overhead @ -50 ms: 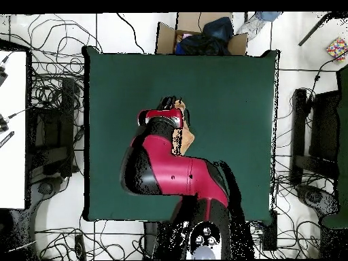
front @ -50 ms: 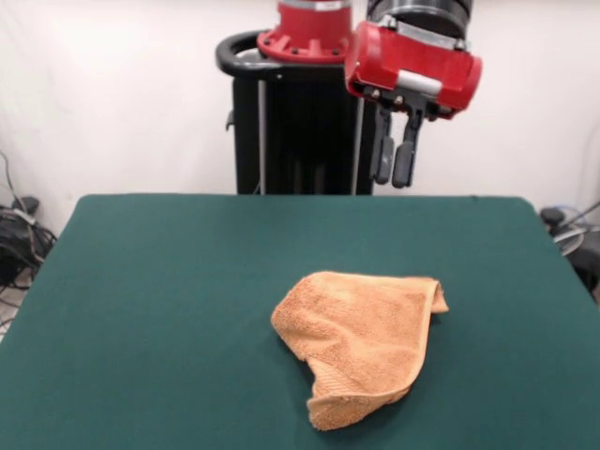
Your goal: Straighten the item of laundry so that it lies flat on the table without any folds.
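Note:
The light-orange terry towel (front @ -50 ms: 361,342) lies crumpled on the green table (front @ -50 ms: 141,309), right of centre and toward the front edge, with folded layers and a rolled hem at its lower corner. My gripper (front @ -50 ms: 392,180) hangs high above the table, well clear of the towel. Its two dark fingers are close together and hold nothing. In the overhead view the red arm covers most of the towel (overhead @ -50 ms: 187,136), and only a strip of it shows beside the gripper (overhead @ -50 ms: 168,103), near the middle of the table (overhead @ -50 ms: 231,102).
Cables lie on the floor all around the table. A cardboard box (overhead @ -50 ms: 200,37) with dark items sits beyond one table edge. A white desk (overhead @ -50 ms: 12,129) stands at one side and black equipment (overhead @ -50 ms: 316,136) at the other.

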Robot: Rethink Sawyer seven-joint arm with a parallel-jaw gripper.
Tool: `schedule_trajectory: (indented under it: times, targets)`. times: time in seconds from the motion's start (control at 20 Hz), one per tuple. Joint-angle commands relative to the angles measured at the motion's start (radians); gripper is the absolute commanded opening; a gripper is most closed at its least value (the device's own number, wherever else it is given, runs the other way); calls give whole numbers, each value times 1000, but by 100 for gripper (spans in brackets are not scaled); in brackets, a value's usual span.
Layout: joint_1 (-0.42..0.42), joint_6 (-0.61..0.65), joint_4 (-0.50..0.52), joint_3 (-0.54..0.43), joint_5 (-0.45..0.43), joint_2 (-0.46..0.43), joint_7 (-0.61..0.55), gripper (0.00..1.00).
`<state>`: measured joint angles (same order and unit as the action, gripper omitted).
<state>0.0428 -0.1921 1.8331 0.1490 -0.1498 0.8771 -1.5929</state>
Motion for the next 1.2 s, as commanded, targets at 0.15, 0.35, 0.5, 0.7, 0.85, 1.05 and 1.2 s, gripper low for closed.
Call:
schedule_trajectory:
  times: [0.15,0.35,0.5,0.7,0.85,1.05,1.2]
  targets:
    - [-18,-49,-18,-4,8,-52,-159,0]
    - [-14,-62,-19,-8,4,-53,-158,0]
    - [-2,-62,-11,-19,-6,-37,-160,0]
    - [15,-79,-21,-35,-12,-46,-161,0]
    - [34,-74,-19,-54,-25,-40,-162,0]
    - [66,-70,13,-70,-25,-26,-187,0]
    - [83,-85,40,-76,-4,-25,-224,0]
